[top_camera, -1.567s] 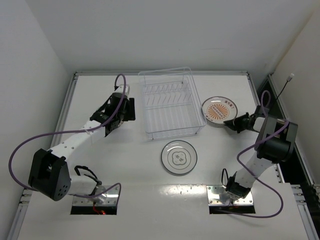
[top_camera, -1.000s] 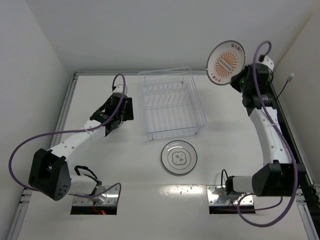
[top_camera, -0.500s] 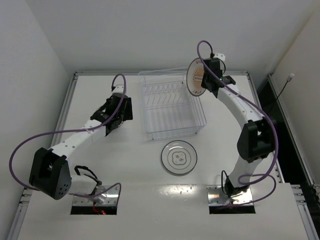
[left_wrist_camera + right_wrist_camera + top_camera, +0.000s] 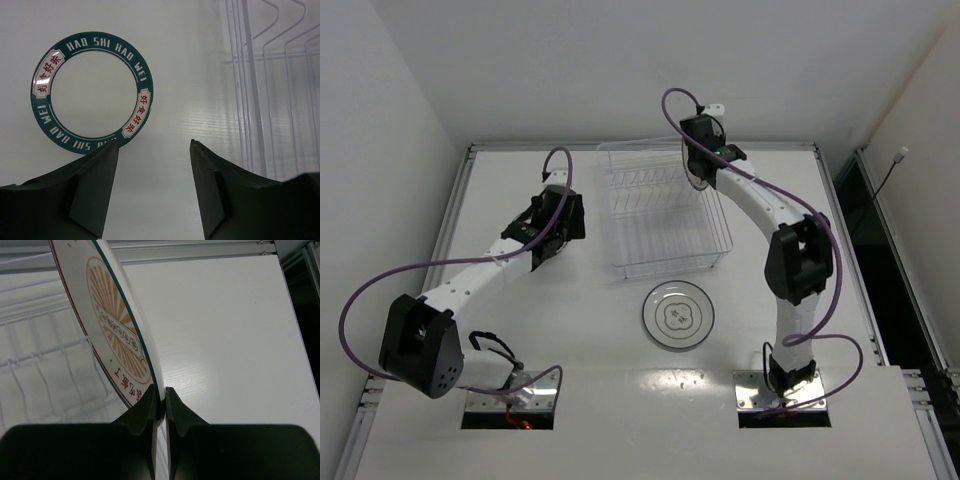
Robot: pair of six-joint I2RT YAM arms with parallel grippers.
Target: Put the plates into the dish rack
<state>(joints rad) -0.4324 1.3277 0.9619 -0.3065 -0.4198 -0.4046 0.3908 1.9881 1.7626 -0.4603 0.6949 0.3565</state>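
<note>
My right gripper (image 4: 698,162) (image 4: 161,390) is shut on the rim of the orange sunburst plate (image 4: 116,335). It holds the plate upright, edge-on in the top view (image 4: 690,165), over the back right part of the clear dish rack (image 4: 660,245) (image 4: 35,365). My left gripper (image 4: 563,222) (image 4: 154,145) is open and empty above the table, left of the rack (image 4: 260,75). The plate with the blue-green rim band (image 4: 92,92) lies flat just past its left finger; the top view hides it under the gripper. The white plate with the thin dark rim (image 4: 678,316) lies flat in front of the rack.
Walls close the table at the back and both sides. A metal rail (image 4: 640,146) runs along the table's back edge behind the rack. The arm bases (image 4: 510,390) sit at the near edge.
My right arm has swung the sunburst plate from the table's right side, up and leftward, to above the rack's back right part, turning it upright. My left arm has stayed still.
</note>
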